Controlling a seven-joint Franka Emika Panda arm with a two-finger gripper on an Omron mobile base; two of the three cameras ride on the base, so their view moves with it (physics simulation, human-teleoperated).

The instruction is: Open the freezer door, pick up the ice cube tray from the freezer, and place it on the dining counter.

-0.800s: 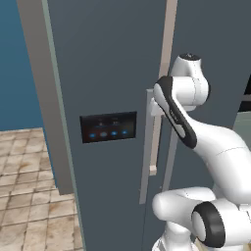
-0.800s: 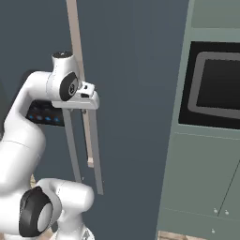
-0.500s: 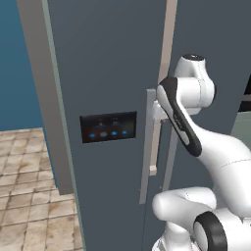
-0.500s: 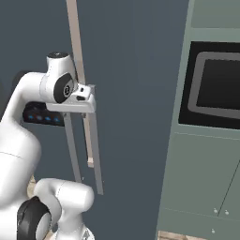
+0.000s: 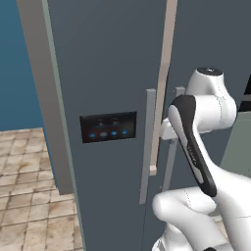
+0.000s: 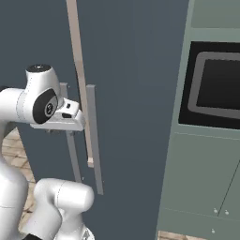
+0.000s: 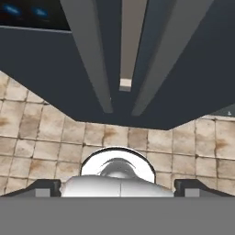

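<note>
I'm right at the start of this job: the freezer door, the one carrying the small black panel with blue lights, looks shut, sitting flush beside the plain door with the tan trim strip running between them. So the ice cube tray is presumably behind that door, and I can't confirm where it sits from here; opening, picking and carrying it over to the dining counter are all left to do. My gripper is up at handle height, close in front of the two doors, and from the right base view the hand sits just beside the freezer door's long vertical bar handle. The fingers are spread about as wide as they go, and there's nothing between them; I see only floor tiles, the door bottoms and my own white arm and round base beyond. Whether a fingertip is brushing the handle I honestly can't tell, since the arm blocks that spot in the left base view. My read is that I need to get the jaws around the bar on the panel side, not the neighbouring one.
</note>
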